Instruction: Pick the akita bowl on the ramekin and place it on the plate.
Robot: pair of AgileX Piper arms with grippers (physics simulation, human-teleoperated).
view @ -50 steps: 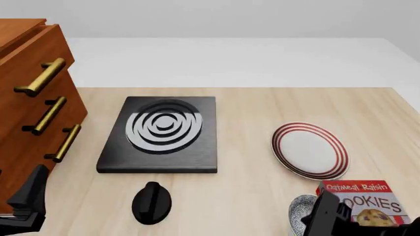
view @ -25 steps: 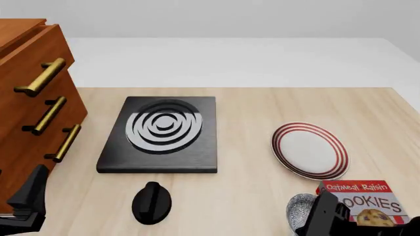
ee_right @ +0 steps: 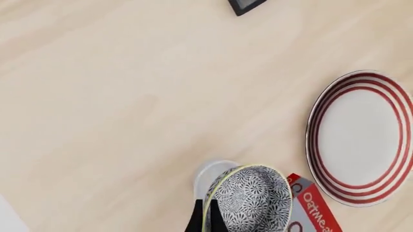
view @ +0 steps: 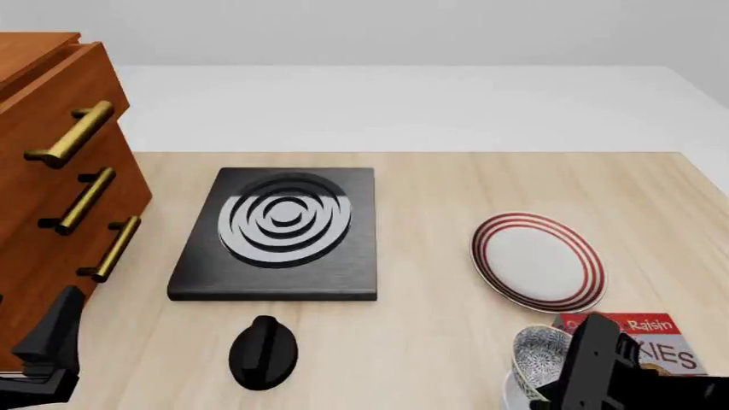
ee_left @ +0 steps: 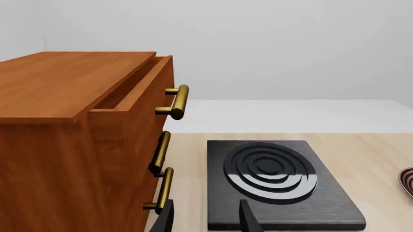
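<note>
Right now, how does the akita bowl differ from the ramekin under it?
The akita bowl is speckled grey and white; the ramekin is plain white. The bowl sits tilted, pinched at its rim by the right gripper; the ramekin rests flat on the table, mostly hidden. Both are small and round.

Both arms are rendered in a uniform matte black, with no cables, screws, labels or markings that can be made out. In the front view, the left gripper (view: 46, 359) shows as an angular black block with a tapered, wedge-like upper edge and a stepped base at the near left corner. The right gripper (view: 592, 376) appears as a chunky black housing with faceted, slightly glossy faces catching pale highlights. Its fingers (ee_right: 200, 220) are thin, flat black blades with straight edges. The left gripper's fingers (ee_left: 248, 220) are likewise slim, dark, narrowing prongs.
</note>
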